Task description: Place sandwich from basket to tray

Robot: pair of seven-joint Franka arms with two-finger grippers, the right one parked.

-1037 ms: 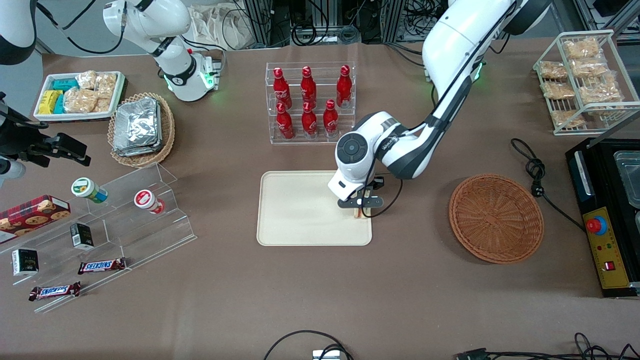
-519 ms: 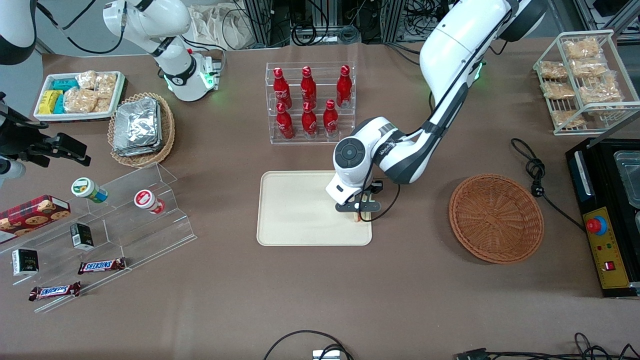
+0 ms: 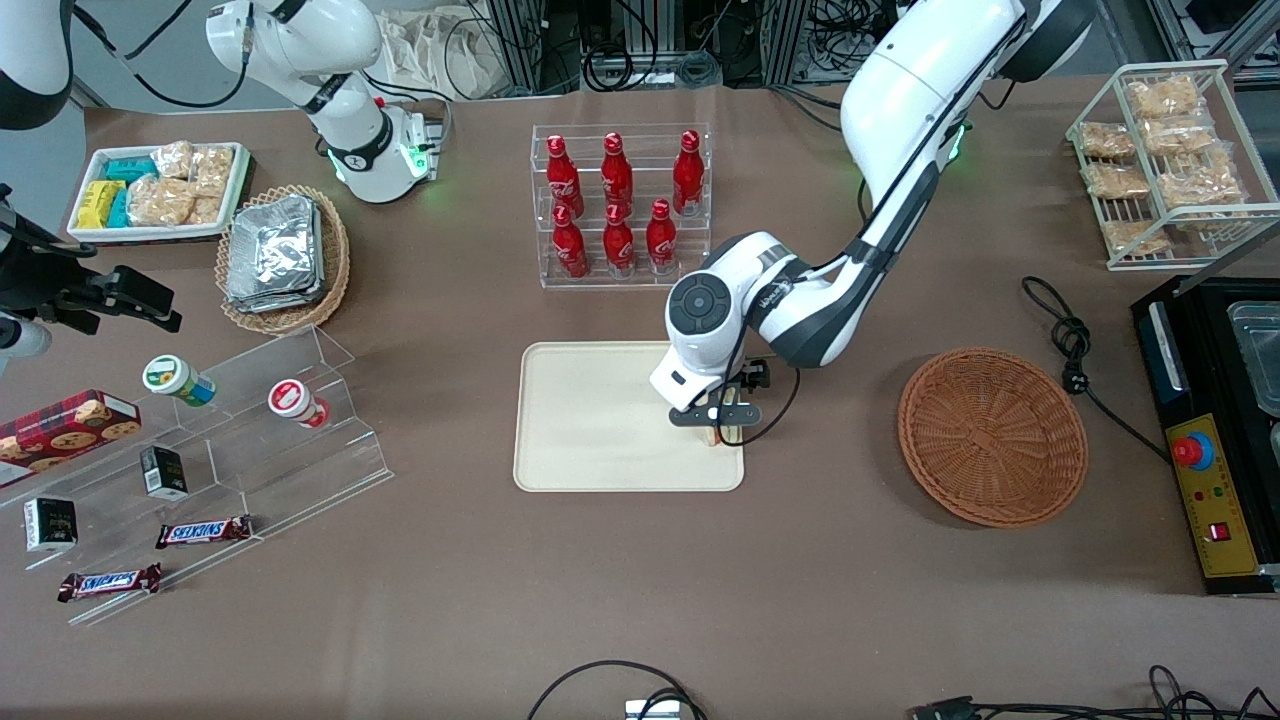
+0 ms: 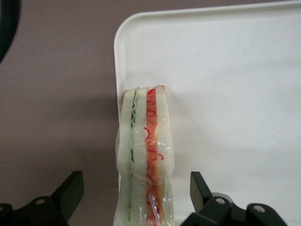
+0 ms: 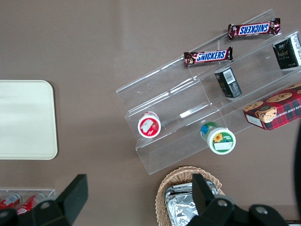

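The sandwich [image 3: 716, 436] [image 4: 143, 150], a plastic-wrapped wedge of pale bread with red and green filling, stands on its edge on the cream tray [image 3: 600, 420] [image 4: 225, 70], right at the tray's edge nearest the working arm. My gripper [image 3: 716, 416] [image 4: 134, 178] hangs just above it and is open, one finger on each side of the sandwich with a clear gap to both. The reddish-brown wicker basket [image 3: 990, 435] sits empty beside the tray, toward the working arm's end of the table.
A clear rack of red bottles [image 3: 620, 205] stands farther from the camera than the tray. A black cable [image 3: 1070, 345] and a black machine [image 3: 1210, 430] lie past the basket. A stepped acrylic stand [image 3: 230, 450] with snacks sits toward the parked arm's end.
The arm has barely moved, shifting slightly toward the camera. The sandwich has stayed in place on the tray's edge.
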